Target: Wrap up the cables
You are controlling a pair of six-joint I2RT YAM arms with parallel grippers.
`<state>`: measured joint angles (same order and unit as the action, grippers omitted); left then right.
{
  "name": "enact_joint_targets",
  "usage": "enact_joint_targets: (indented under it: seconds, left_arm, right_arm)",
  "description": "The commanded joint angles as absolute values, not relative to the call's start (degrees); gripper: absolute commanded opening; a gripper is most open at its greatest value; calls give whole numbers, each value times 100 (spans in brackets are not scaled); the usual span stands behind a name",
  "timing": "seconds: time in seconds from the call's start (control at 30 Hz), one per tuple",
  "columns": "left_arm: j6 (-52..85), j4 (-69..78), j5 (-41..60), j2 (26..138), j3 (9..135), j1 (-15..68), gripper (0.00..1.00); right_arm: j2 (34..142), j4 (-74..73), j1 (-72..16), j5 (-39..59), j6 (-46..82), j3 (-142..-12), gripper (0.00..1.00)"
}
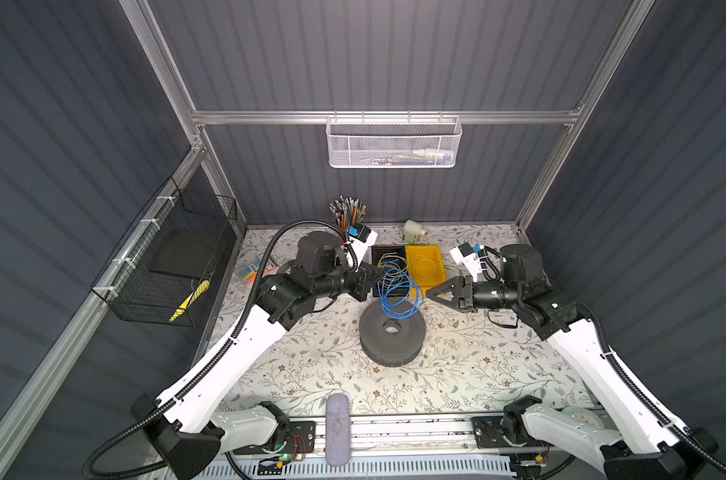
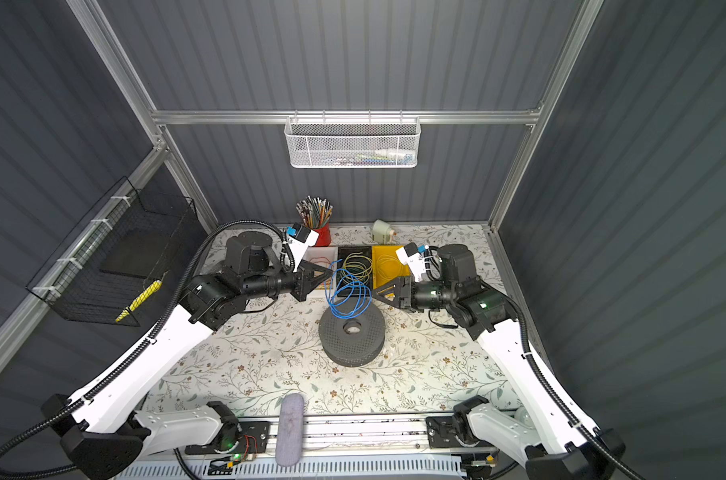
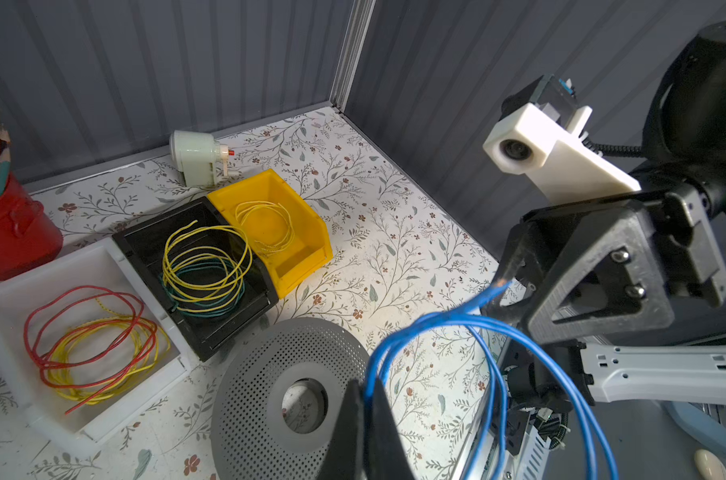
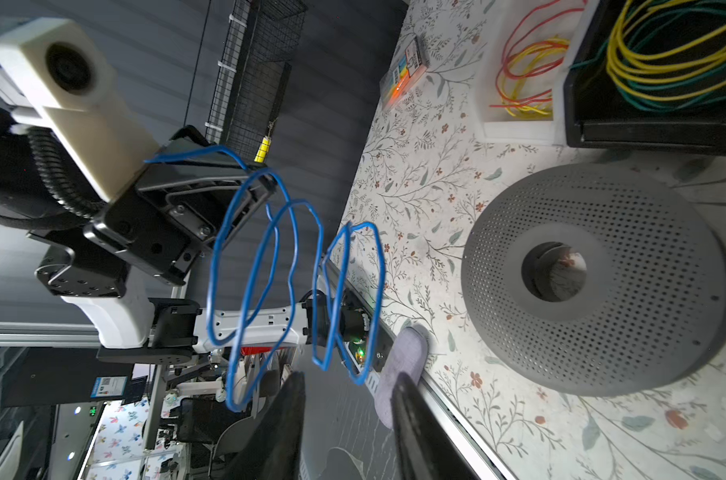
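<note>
- Blue cable (image 1: 399,291) hangs in loose loops between your two grippers, off the table and near the grey spool (image 1: 392,334).
- Your left gripper (image 3: 363,388) is clamped on one loop.
- Your right gripper (image 4: 348,386) has its jaws apart. It may be touching the cable, but the view is unclear.

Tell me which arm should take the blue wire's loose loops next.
Right. The left gripper is shut on the blue wire, holding the coil up. The right gripper is empty, jaws apart, right beside the hanging loops.
</note>
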<state>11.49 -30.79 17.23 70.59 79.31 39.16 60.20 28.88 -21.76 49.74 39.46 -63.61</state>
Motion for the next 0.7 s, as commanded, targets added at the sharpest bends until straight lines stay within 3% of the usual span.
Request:
enact_joint_targets:
  seconds: [0.0, 0.67]
  left_arm:
    - [1239, -2989, 1846, 6937, 7878, 3876, 0]
    - [1216, -2962, 1846, 6804, 7811, 3876, 0]
  right_arm:
    - [6019, 2279, -2222, 5181, 4262, -6192, 37]
    - [6583, 1781, -2309, 5080, 4272, -6002, 21]
